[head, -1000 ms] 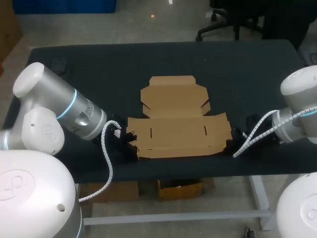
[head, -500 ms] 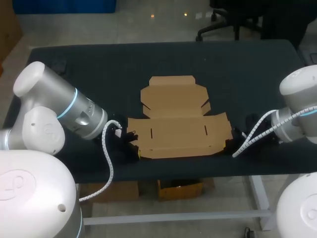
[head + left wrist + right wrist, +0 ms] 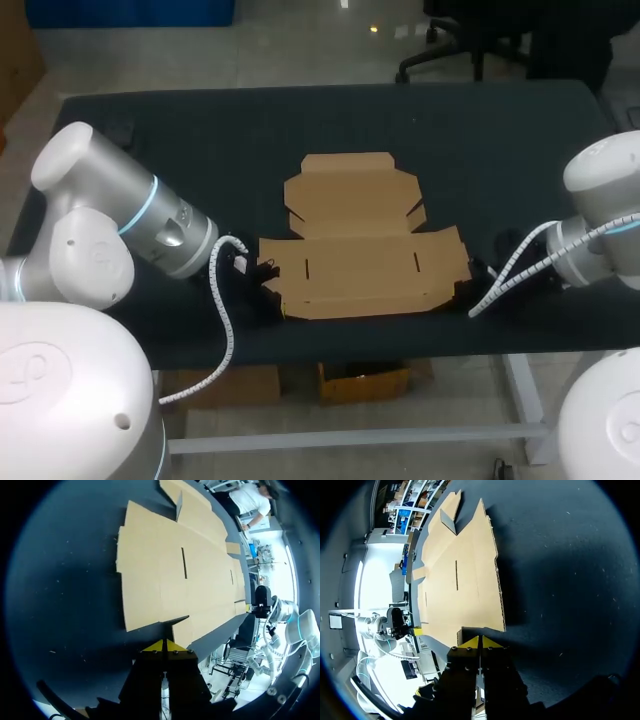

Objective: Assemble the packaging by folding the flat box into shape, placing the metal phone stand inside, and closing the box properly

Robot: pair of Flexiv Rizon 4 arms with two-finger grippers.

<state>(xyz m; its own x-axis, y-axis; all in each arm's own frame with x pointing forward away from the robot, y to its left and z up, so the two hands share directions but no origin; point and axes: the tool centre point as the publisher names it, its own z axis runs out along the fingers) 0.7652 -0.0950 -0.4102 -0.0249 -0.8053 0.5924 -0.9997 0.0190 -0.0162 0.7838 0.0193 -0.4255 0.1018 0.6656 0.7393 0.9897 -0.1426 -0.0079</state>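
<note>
Left gripper [image 3: 164,642], closed, slightly farther in beside flat box [image 3: 360,240]; right gripper [image 3: 479,640] closed, unmoved.

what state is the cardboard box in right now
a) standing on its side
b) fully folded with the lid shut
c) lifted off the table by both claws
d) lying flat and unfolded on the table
d: the cardboard box lies spread out as an open flat sheet on the table, not formed into a box shape.
</note>
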